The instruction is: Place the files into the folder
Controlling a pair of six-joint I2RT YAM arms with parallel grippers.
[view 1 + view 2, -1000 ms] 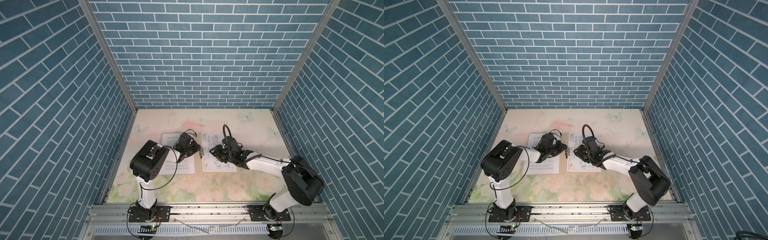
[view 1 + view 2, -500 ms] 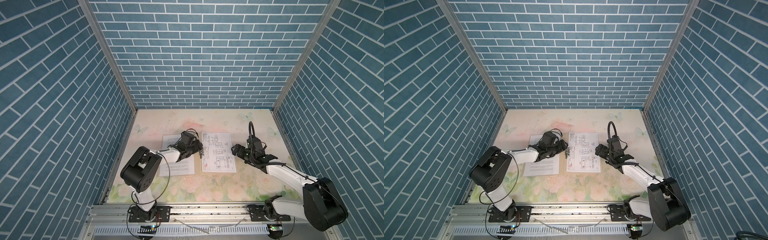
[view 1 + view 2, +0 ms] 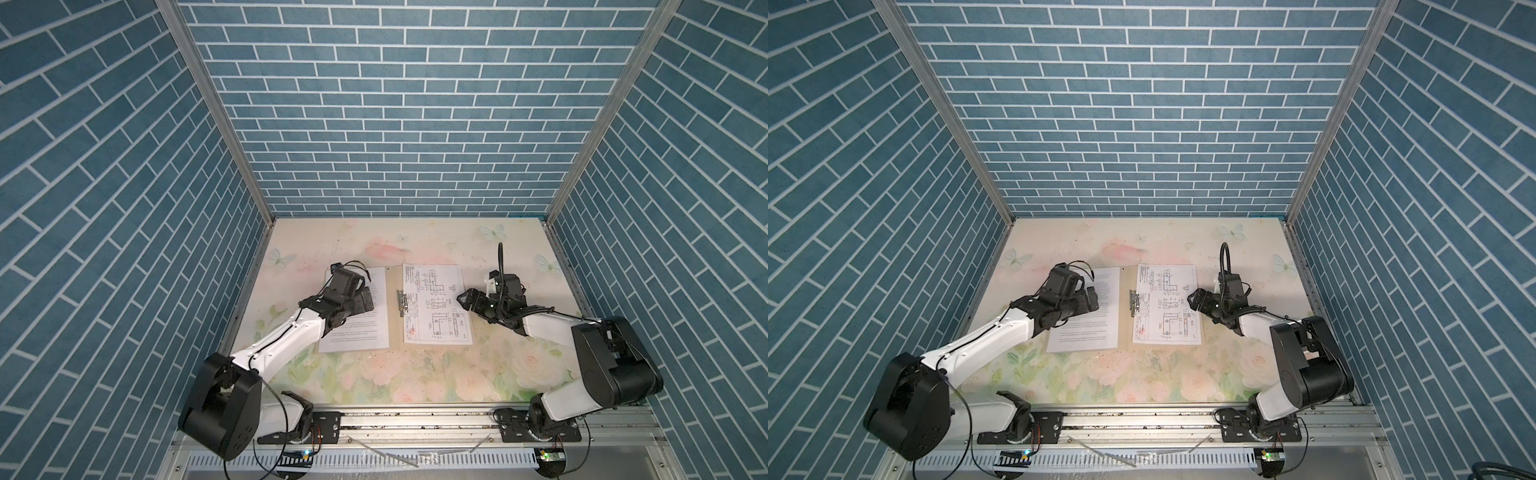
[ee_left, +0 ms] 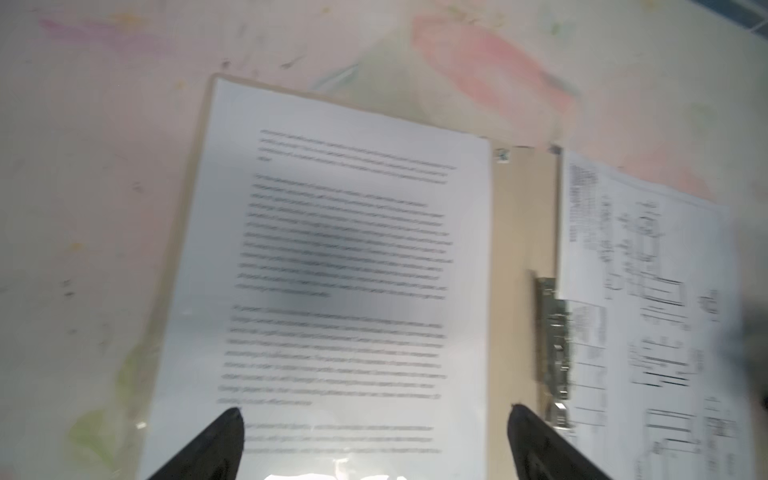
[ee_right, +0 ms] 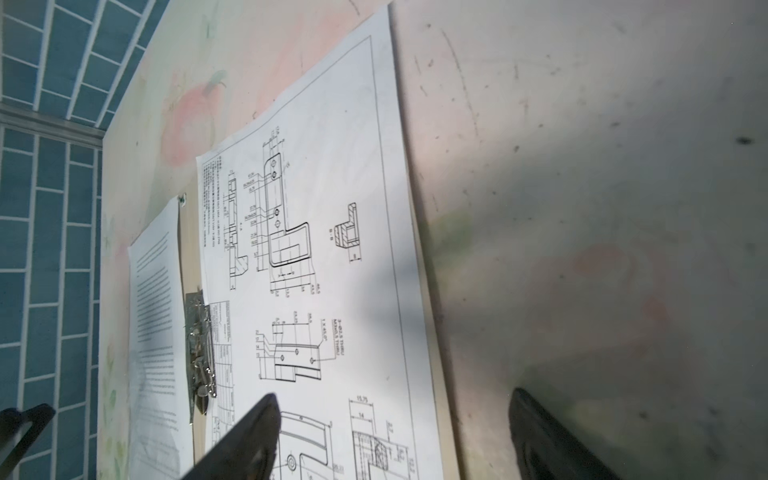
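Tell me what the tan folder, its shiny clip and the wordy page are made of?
The folder looks like thin matte card: flat, tan, no shine. Its clip seems to be metal: silvery, with bright glints. The text sheet is probably plain white paper: thin, flat, printed.

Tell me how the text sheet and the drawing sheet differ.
The text sheet carries dense paragraphs; the drawing sheet carries black technical line drawings. In both top views the text sheet lies on the folder's left half, the drawing sheet on its right. Both are white, flat and face up.
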